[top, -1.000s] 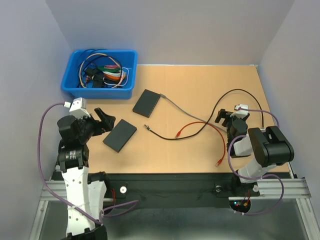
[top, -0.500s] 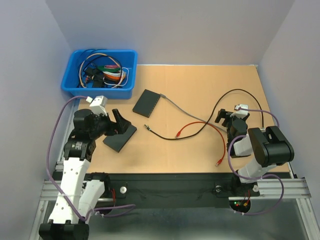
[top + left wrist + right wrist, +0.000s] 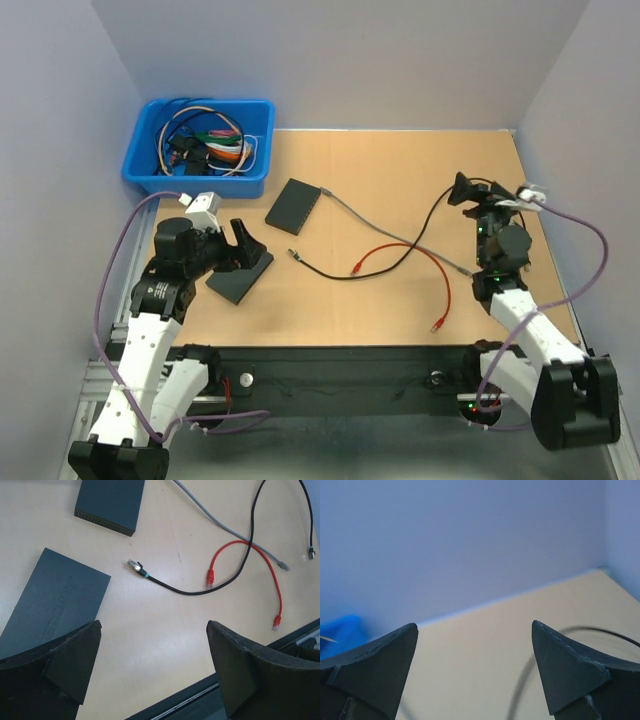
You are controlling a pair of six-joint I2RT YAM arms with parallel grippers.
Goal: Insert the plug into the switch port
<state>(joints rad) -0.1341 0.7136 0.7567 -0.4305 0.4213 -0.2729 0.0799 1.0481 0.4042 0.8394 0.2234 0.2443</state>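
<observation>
Clear-tipped plastic plug (image 3: pixel 133 565) on the end of a thin black cable (image 3: pixel 195 593) lies loose and flat on the pale wooden tabletop (image 3: pixel 165 640), not in any port. It sits between two flat dark grey rectangular switch boxes, near both but touching neither. The nearer switch box (image 3: pixel 55 605) is to its left in the left wrist view. The farther switch box (image 3: pixel 110 502) lies beyond it, with a thin grey cable (image 3: pixel 283 566) running from beside its corner. A thin red cable (image 3: pixel 210 576) with a plug at each end lies to the right, crossed by the black one. A blue plastic bin (image 3: pixel 200 180) of tangled wires stands at the far left.

Left gripper (image 3: pixel 154 625) hovers high above the table by the nearer switch box, fingers wide apart and holding nothing. Right gripper (image 3: pixel 474 625) is raised over the right side of the table, aimed at the back wall, fingers also wide apart and empty.

Likely trouble ahead: the plug is small and lies flat, so closing fingers may skid it away or pinch only the cable. Lifting the black cable may drag the red and grey ones it crosses. Neither switch box looks fastened, so pushing a plug in could slide it unless the other arm braces it. Which way the nearer box's ports face cannot be told
</observation>
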